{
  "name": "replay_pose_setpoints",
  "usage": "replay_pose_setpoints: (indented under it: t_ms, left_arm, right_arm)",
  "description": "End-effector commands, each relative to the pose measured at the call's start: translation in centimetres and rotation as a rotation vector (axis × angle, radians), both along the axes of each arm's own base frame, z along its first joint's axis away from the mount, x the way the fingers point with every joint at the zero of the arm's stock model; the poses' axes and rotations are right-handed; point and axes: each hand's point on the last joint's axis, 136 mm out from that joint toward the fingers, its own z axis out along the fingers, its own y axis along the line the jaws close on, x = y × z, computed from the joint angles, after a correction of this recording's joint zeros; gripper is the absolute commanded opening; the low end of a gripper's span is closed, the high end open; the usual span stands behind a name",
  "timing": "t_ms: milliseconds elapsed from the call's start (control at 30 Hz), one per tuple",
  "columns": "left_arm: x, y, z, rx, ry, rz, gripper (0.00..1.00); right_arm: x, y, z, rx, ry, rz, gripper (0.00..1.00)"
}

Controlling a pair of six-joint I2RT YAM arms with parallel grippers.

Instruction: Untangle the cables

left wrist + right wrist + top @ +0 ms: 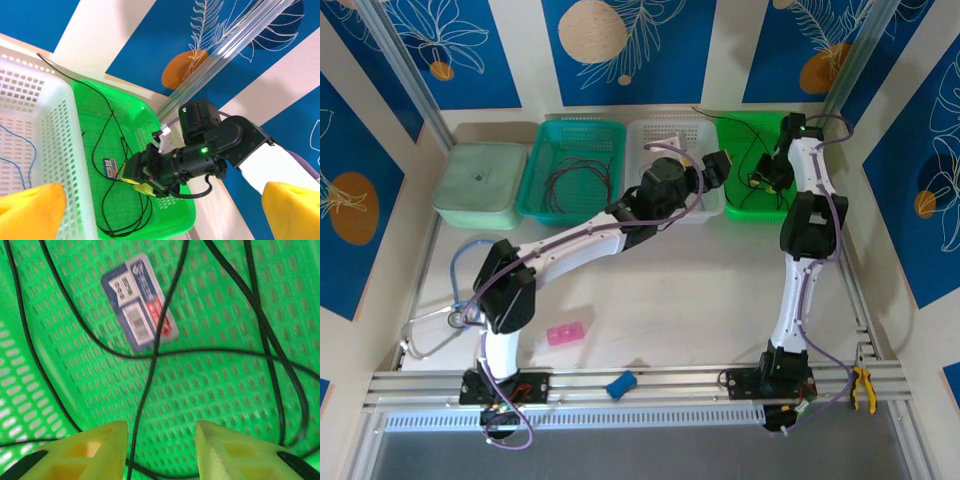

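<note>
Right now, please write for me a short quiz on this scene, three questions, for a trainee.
1. True or false: the right pincer reaches into the green basket.
2. Which colour is the cable that runs between its fingers? A red, B black, C blue.
3. Short answer: what flat thing lies on the basket floor under that cable?
Key: 1 true; 2 B; 3 a barcode label.
</note>
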Motion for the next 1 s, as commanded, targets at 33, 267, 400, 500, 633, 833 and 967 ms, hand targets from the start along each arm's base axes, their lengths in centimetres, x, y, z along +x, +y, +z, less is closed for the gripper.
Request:
replay_pose_setpoints:
  t_ms: [33, 267, 400, 500, 633, 833, 967]
  left_arm:
    - [-1.2, 2.8, 1.2, 0.035, -0.021, 0.022, 1.0]
    - [-2.4, 4.9, 1.4, 0.046, 0.009, 0.009, 1.0]
    - [-2.9, 5.1, 1.1, 0.068, 0.026, -0.017, 1.0]
    - [-3.4, 4.9, 0.8, 0.087, 0.036, -0.049, 1.0]
    - [-3.9, 4.9, -0.2, 0.124, 0.053, -0.076, 1.0]
    - [-4.7, 5.1, -1.9, 0.155, 0.09, -0.114, 1.0]
    - [-4.7, 5.2, -3.0, 0.162, 0.107, -0.12, 0.99]
  right_arm:
    - [-0.8, -0.2, 7.9, 0.051, -0.165, -0.018, 0.4]
    - [0.3, 1.2, 11.7, 0.173, -0.348, -0.02, 0.4]
    - [2.3, -0.4, 10.7, 0.087, -0.349, 0.0, 0.39]
    - [4.1, -1.4, 9.4, 0.028, -0.325, 0.037, 0.36]
    - [6.1, -1.9, 7.8, -0.032, -0.322, 0.099, 0.34]
    - [7.0, -3.5, 4.7, -0.108, -0.285, 0.088, 0.33]
    - [6.6, -3.5, 2.3, -0.067, -0.229, 0.069, 0.3]
